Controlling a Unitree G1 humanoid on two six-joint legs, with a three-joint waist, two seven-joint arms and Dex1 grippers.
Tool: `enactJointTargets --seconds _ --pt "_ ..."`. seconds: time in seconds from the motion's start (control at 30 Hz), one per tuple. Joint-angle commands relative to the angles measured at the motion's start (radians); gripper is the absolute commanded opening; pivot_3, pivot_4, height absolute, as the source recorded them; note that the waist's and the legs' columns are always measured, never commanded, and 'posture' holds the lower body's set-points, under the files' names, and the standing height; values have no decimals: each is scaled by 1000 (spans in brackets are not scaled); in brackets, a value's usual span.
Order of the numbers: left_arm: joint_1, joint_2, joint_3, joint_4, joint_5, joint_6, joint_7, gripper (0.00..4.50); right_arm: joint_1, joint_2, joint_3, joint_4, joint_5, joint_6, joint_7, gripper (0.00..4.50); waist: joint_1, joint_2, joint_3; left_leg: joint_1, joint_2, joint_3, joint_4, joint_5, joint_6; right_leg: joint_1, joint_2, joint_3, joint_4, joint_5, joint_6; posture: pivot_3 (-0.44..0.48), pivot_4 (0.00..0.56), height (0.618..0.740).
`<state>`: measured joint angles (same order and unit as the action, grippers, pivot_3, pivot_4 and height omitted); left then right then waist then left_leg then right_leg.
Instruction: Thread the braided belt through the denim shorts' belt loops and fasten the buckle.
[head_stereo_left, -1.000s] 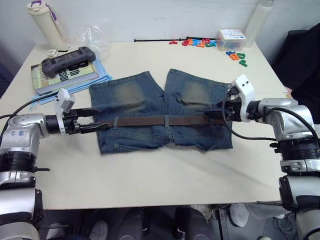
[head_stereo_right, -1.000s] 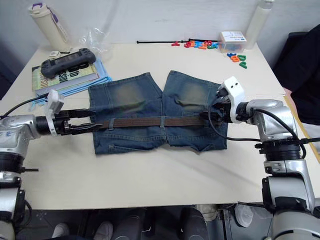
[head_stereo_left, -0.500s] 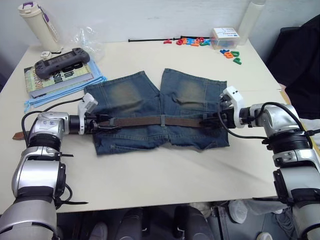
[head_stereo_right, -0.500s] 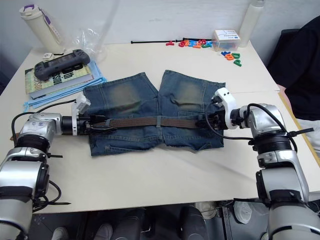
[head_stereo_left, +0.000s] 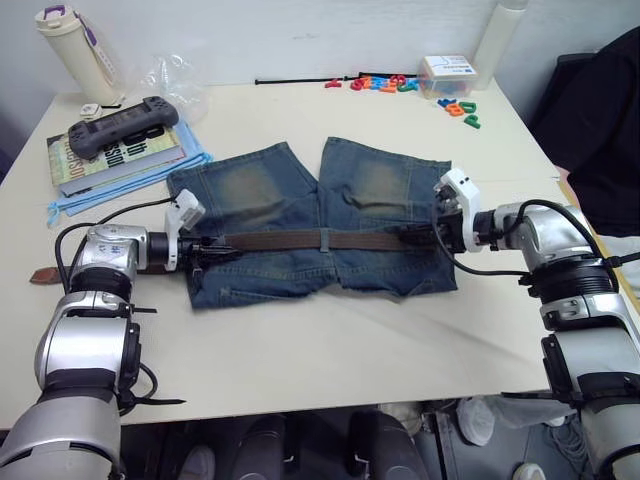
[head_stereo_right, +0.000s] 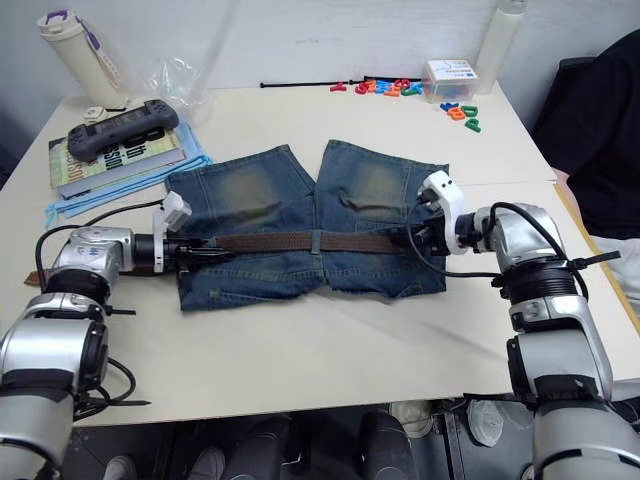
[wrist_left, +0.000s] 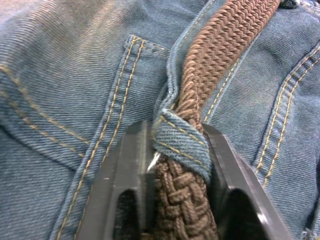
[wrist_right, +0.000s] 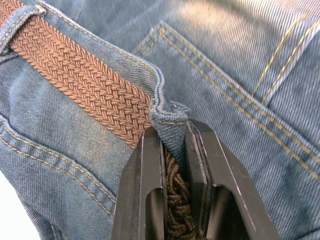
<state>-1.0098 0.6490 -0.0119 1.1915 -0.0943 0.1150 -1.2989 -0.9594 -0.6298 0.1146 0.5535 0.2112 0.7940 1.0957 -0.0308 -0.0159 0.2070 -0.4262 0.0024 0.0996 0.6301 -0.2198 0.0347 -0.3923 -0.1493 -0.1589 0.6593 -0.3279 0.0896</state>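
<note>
Since the earlier frame, both grippers have moved inward along the belt (head_stereo_left: 320, 240), which lies across the waistband of the shorts (head_stereo_left: 300, 215), left to right. The left gripper (wrist_left: 172, 150) pinches belt and belt loop (wrist_left: 180, 142) together; the right gripper (wrist_right: 174, 145) pinches a denim fold over the belt.

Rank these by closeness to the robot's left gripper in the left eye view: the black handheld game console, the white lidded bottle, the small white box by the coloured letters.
1. Black handheld game console, on the books, far-left.
2. White lidded bottle, far-left corner.
3. Small white box, far-right side.

Measured from the left gripper.
</note>
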Motion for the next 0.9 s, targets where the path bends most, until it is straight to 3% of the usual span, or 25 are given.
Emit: enactJointTargets --seconds 0.03,0.17,0.23,0.33,0.43,0.57,0.7,0.9 --pt "15 8 77 -103 -61 -47 10 1486 50 -39 -58 -180 34 -94 14 94 2 0 0 -1 0 0 0 0 0 0 0 0 0 0 0 0 150 716" --pt "125 11 151 -360 -138 -54 27 1486 185 -80 -142 -414 97 -149 26 94 4 0 0 -4 0 -2 1 0 0 -1 -1 -1 -2 0 0 0 150 716" --pt "240 5 205 -591 -181 -73 90 1486 280 -101 -204 -562 146 -181 38 94 3 0 0 -4 0 -2 1 0 0 -1 0 -1 -2 1 1 0 150 716" --pt "459 1 239 -913 -176 -211 148 1486 410 -125 -279 -751 210 -186 32 94 1 0 0 -4 0 -3 0 0 0 0 0 0 -4 1 1 0 150 716" --pt "649 -15 265 -1108 -137 -389 212 1486 542 -173 -302 -895 211 -227 41 94 5 0 0 -2 1 -4 0 -1 0 3 -2 1 -6 1 0 0 150 716" --pt "868 -22 284 -1192 -75 -668 266 1486 721 -272 -291 -1017 155 -281 53 94 11 0 0 5 4 -6 0 -9 1 13 -4 2 -16 2 0 0 150 716" --pt "1048 -16 276 -1145 -2 -888 322 1486 890 -395 -251 -1083 87 -300 71 94 21 0 0 6 8 -6 0 -16 1 16 -2 1 -22 3 -1 0 150 716" --pt "1130 50 277 -997 45 -984 380 1486 980 -475 -208 -1117 26 -316 51 94 34 0 0 6 10 -6 1 -18 2 16 0 0 -23 4 -2 0 150 716"
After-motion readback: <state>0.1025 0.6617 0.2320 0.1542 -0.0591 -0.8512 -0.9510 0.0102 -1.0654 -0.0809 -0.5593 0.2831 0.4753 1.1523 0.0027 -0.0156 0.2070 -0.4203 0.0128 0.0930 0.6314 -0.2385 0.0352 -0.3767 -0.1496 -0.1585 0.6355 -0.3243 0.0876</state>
